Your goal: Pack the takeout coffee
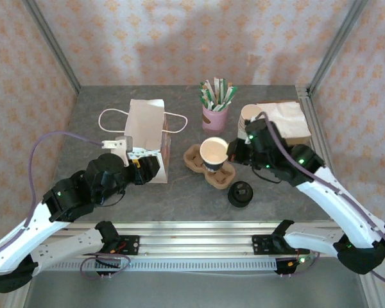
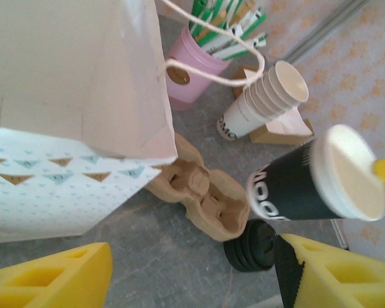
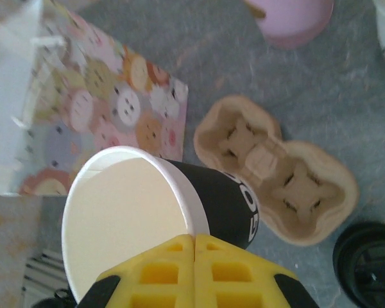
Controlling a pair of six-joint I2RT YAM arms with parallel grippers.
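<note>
"Where's the cup point(image 1: 213, 151)?"
"Lidless, by the carrier point(image 1: 194, 158), its rim clamped in the right end effector point(image 3: 194, 253). The left end effector point(image 2: 192, 256) gapes beside the bag point(image 1: 146, 125)."
"Best approach?"
"Keep it level, centre it over a well, lower it gently."

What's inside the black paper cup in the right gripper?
Only cream lining shows in the black paper cup; no lid. Yellow fingers of the right gripper hide its near rim.
</note>
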